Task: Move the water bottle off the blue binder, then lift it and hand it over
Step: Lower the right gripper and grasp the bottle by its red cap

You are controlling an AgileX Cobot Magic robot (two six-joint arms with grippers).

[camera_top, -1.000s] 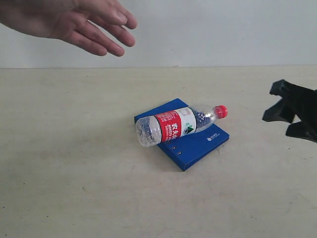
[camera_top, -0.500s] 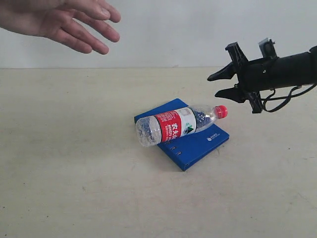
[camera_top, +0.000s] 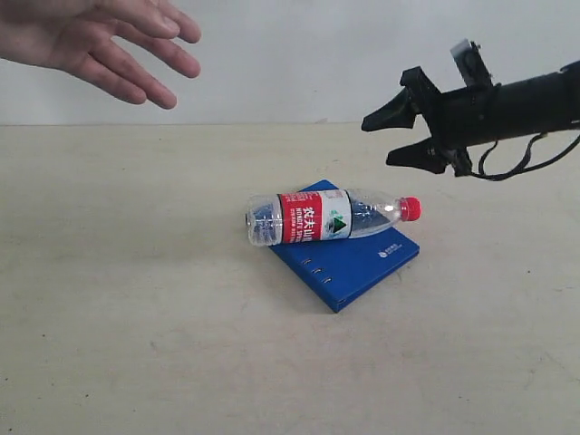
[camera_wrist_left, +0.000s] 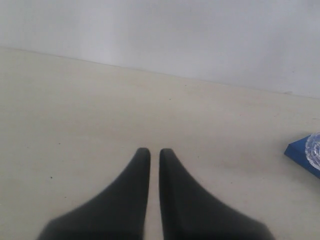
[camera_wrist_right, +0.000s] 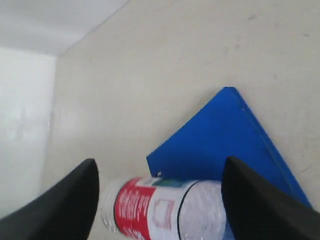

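Note:
The water bottle (camera_top: 326,217) lies on its side across the blue binder (camera_top: 367,265), red cap pointing right and its base overhanging the binder's left corner. My right gripper (camera_top: 378,143) hovers open above and behind the cap end, touching nothing. In the right wrist view the bottle (camera_wrist_right: 165,210) and binder (camera_wrist_right: 225,135) show between the spread fingers (camera_wrist_right: 75,200). My left gripper (camera_wrist_left: 154,152) is shut and empty over bare table. The binder's corner (camera_wrist_left: 299,152) and the bottle's base (camera_wrist_left: 315,147) sit at that view's edge.
A person's open hand (camera_top: 100,45) hangs palm down above the far left of the beige table (camera_top: 136,317). A pale wall runs along the table's back edge. The left arm does not show in the exterior view.
My right arm came in from the right to hover above the cap end. The bottle turned on the binder, its base swinging toward the back. The hand drifted left.

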